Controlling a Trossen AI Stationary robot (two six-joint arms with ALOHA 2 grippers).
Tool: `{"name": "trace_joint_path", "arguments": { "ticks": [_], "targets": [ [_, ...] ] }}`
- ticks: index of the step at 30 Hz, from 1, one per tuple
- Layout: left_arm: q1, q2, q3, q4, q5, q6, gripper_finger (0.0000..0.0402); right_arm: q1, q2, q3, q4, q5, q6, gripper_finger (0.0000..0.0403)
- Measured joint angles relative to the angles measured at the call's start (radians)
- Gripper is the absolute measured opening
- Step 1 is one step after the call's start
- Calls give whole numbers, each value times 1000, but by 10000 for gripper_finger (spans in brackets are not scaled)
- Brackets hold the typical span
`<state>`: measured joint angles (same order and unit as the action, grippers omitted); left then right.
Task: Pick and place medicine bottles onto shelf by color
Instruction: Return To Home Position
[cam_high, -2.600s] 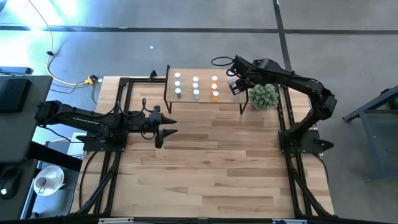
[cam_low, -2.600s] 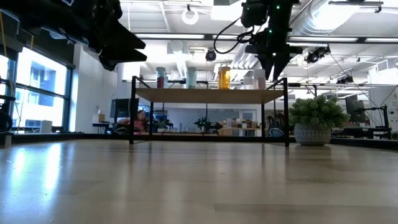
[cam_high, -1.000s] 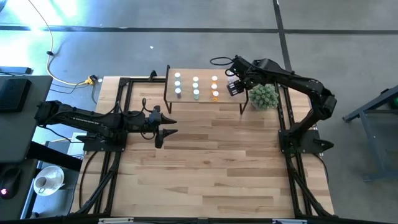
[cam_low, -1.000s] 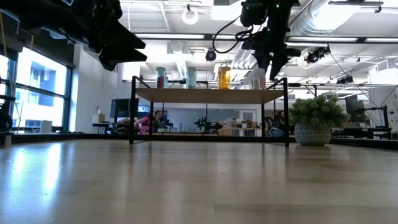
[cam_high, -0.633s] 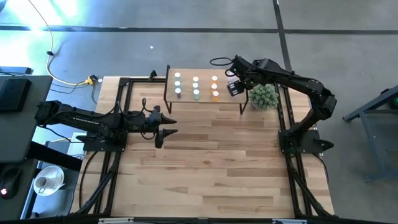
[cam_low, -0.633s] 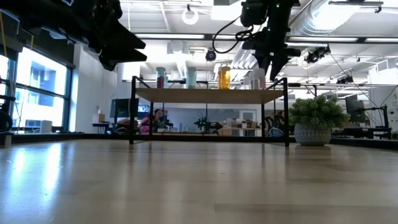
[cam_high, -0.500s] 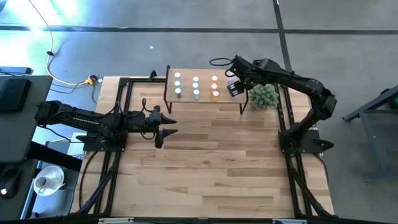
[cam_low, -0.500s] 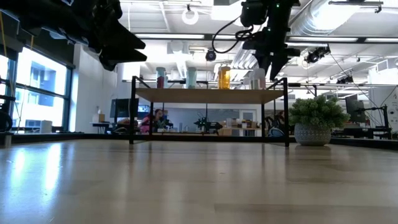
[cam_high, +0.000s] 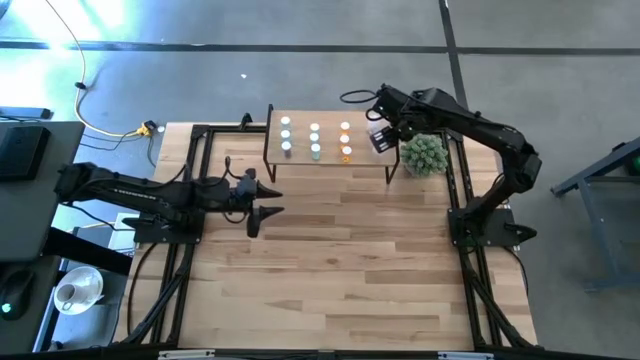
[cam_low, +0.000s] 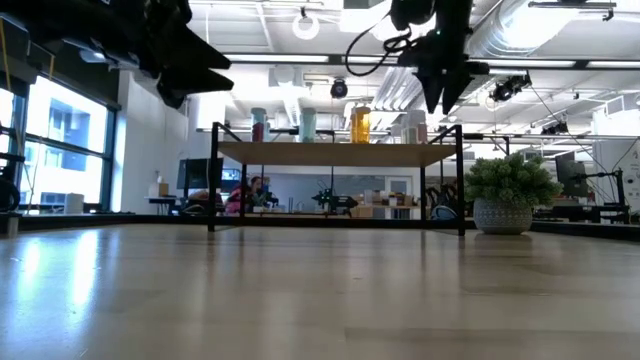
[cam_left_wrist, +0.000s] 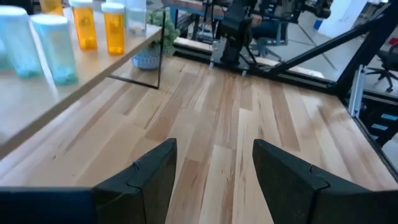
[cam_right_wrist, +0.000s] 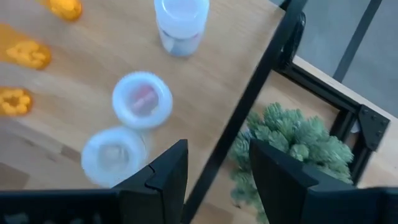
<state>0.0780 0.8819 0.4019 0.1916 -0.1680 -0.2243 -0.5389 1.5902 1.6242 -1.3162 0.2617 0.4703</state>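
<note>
The shelf stands at the table's far edge with several medicine bottles upright on their bases in rows: light blue, orange and three clear ones near its right end. My right gripper hangs open above that right end, over the clear bottles and the shelf's black frame, and touches nothing. Left of the table's middle, my left gripper is raised and open, pointing toward the table's right side, with nothing between its fingers.
A spiky green plant in a pot stands on the table just right of the shelf, below my right arm. The plank tabletop in front of the shelf lies bare. Black frame rails run along both table sides.
My right gripper has risen a little above the shelf's right end and stays open; the clear bottles stay where they stood.
</note>
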Motion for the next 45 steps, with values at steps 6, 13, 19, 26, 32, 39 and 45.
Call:
{"name": "trace_joint_path", "arguments": {
  "ticks": [6,13,19,26,32,39,45],
  "targets": [
    [0,-91,0,-104,20,18,200,41,-54,11,-48,17,-16,163],
    [-34,-192,-14,-181,64,24,200,177,-192,-6,-60,20,-34,163],
    [-89,-258,-73,-132,56,45,200,351,-384,-220,89,24,-34,163],
    [-116,-325,-131,-112,55,30,200,516,-635,-567,456,21,-69,163],
    [-138,-350,-182,-56,52,26,200,626,-803,-851,874,18,-197,163],
    [-153,-388,-254,15,53,50,200,710,-985,-1141,1123,16,-204,163],
    [-154,-453,-314,41,53,49,200,751,-1168,-1280,1170,15,-141,163]
  ]
}}
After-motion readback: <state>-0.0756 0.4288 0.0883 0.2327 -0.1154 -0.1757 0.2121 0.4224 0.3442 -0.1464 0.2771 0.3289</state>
